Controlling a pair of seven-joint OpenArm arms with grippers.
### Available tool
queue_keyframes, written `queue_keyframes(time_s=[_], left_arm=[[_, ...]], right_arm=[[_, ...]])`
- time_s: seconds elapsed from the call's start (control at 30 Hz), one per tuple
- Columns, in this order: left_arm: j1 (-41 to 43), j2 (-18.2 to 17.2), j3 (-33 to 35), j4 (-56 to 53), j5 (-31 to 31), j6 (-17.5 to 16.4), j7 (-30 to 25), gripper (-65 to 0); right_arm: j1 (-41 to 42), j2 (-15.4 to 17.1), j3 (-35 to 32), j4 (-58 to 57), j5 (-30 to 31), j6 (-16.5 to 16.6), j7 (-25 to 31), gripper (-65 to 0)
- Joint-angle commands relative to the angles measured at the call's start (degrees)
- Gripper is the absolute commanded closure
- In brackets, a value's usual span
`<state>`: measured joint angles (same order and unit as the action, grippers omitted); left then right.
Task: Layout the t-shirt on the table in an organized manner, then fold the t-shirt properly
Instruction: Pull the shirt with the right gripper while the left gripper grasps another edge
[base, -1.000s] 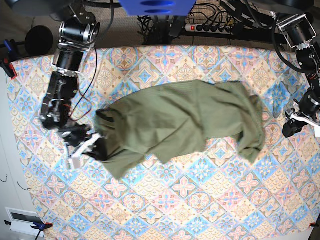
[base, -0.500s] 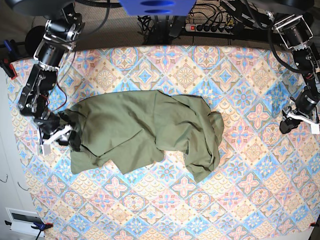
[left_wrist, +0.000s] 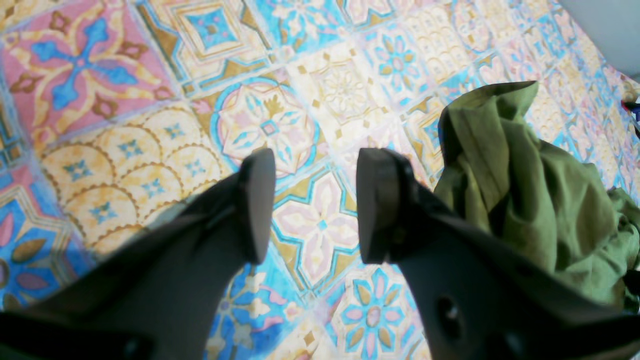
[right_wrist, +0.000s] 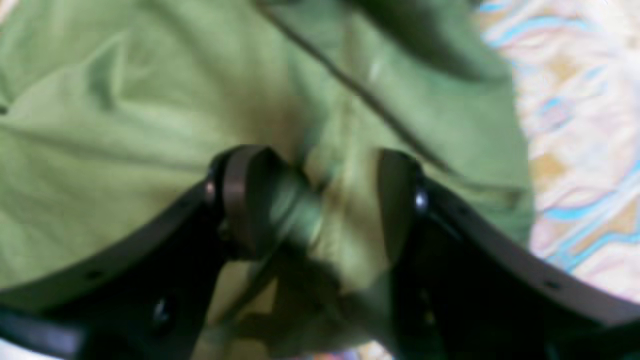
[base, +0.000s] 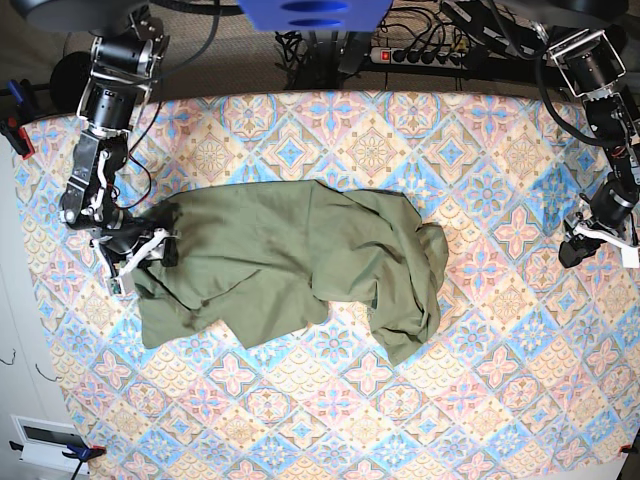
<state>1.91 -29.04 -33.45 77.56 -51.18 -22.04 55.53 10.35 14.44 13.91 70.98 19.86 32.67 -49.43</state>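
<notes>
One rumpled, soft-looking t-shirt (base: 290, 260) sprawls across the tile-patterned table (base: 480, 400).

One t-shirt (base: 290, 260) out there, olive green, and it's the only garment on show. One table (base: 480, 400) under it, covered by a single tile-pattern cloth. Two robot arms in play, one at each side, so two grippers: the right gripper (base: 150, 255) at the shirt's edge, the left gripper (base: 575, 250) over bare cloth. One power strip (base: 425, 56) beside the table.
</notes>
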Motion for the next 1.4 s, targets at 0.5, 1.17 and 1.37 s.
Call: queue_keyframes(time_s=[0.5,1.17,1.37], left_arm=[[-0.6,-1.2,4.3,1.2,-1.3,-0.4,-1.1,-25.9],[-1.7,-1.2,5.6,1.2,-1.3,-0.5,-0.8,-25.8],[-0.1,-1.2,8.7,3.1,-1.3,-0.6,-1.1,-25.8]], right_arm=[[1.6,0.9,2.8,-0.9,2.0,0.4,1.6,-32.9],[-1.7,-2.3,-6.0,26.9,4.5,7.3,-3.0,-0.7],[1.7,-6.3,-8.9,27.3,12.4,7.3,-3.1,-0.7]])
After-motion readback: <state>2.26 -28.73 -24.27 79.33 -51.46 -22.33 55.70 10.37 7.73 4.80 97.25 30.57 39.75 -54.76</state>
